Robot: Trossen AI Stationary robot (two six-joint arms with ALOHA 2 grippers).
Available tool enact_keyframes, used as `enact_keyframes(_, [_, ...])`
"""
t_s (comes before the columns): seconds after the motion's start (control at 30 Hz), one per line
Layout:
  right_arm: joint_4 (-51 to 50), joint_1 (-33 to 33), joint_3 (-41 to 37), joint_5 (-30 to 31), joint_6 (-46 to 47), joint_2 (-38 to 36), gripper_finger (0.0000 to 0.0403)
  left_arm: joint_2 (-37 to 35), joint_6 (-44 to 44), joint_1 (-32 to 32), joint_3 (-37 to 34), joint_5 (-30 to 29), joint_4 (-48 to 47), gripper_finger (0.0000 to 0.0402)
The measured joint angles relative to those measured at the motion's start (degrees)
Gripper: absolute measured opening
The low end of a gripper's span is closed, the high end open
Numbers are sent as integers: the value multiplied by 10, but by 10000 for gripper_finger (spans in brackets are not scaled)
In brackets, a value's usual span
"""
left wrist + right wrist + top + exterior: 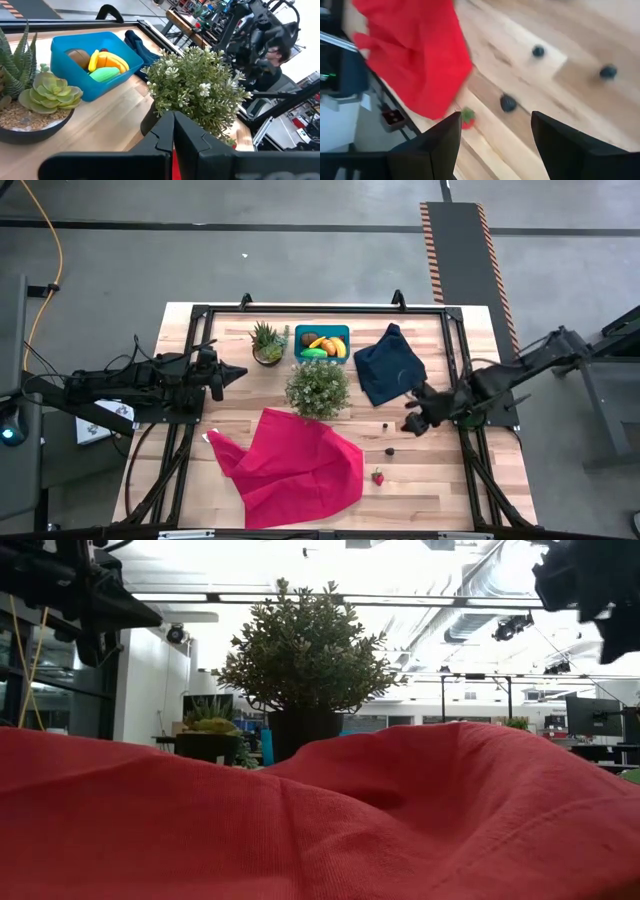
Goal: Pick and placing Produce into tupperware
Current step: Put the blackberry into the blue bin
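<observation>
At the counter's far side, the teal tupperware is being seen w/ banana, brown oval, green piece & orange pieces inside, beside a succulent pot and near the bushy plant. Right gripper is being held above the counter w/ fingers spread wide, nothing gripped; below it a strawberry is lying just beside the red cloth, w/ dark bits nearby. Left gripper is being held w/ fingers closed, empty, pointing toward the plant. A navy cloth is lying right of the tub.
</observation>
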Motion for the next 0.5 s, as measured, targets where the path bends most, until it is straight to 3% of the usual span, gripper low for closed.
enact_keyframes(0.2, [4,48,6,0,88,65,232,0,1,0,0,15,-7,0])
enact_keyframes(0.5, [-60,61,96,6,155,181,232,0,7,0,0,42,-45,0])
